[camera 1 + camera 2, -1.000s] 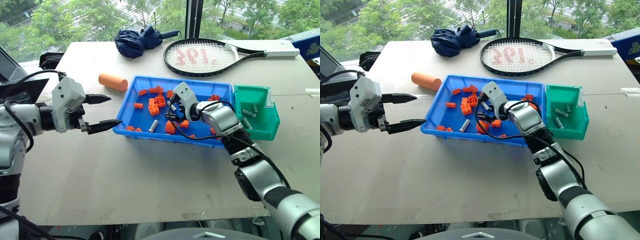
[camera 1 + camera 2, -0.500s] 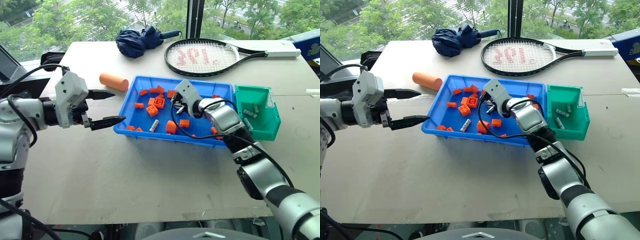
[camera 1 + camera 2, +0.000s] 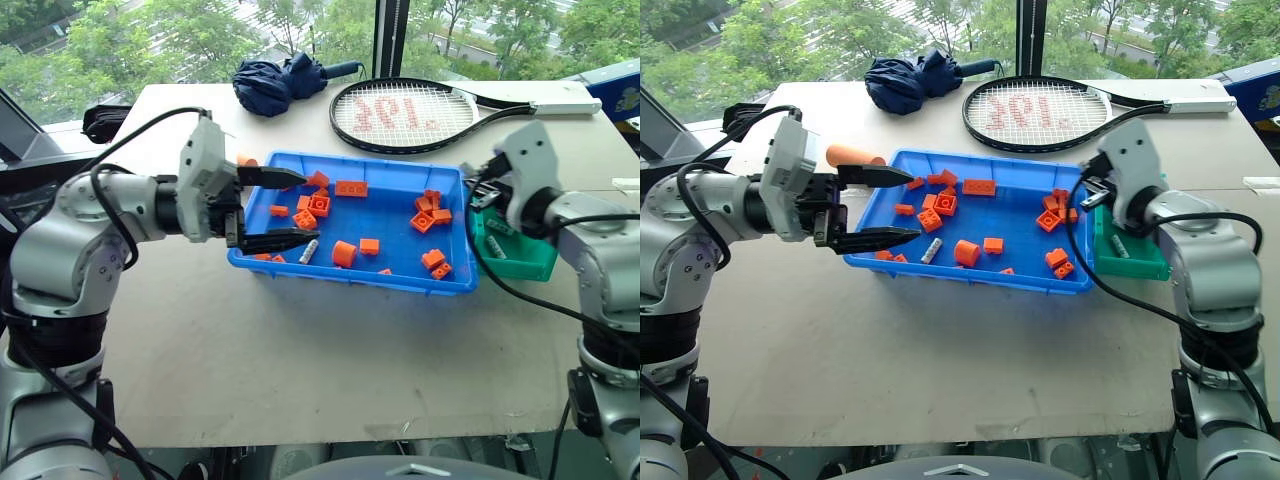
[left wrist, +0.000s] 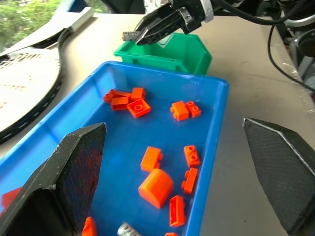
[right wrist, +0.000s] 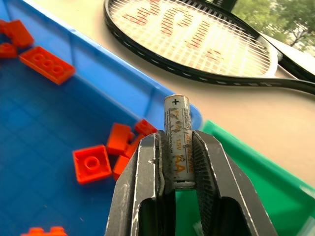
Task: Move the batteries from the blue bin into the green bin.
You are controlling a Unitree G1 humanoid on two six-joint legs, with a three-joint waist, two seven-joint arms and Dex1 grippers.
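Note:
The blue bin lies mid-table, scattered with orange bricks. One grey battery rests near its front left. My left gripper is open, hovering over the bin's left end with one finger on each side of that area. My right gripper is shut on an AA battery, held roughly level above the edge where the blue bin meets the green bin. In the left wrist view the same right gripper hangs over the green bin. Another battery lies inside the green bin.
A tennis racket and a folded blue umbrella lie at the table's far side. An orange cylinder sits behind my left gripper, beside the blue bin's left wall. Bare table stretches along the near side.
My right gripper closed on a battery in the blue bin, lifted it and swung right to the green bin's edge. My left gripper moved right, over the blue bin's left end.

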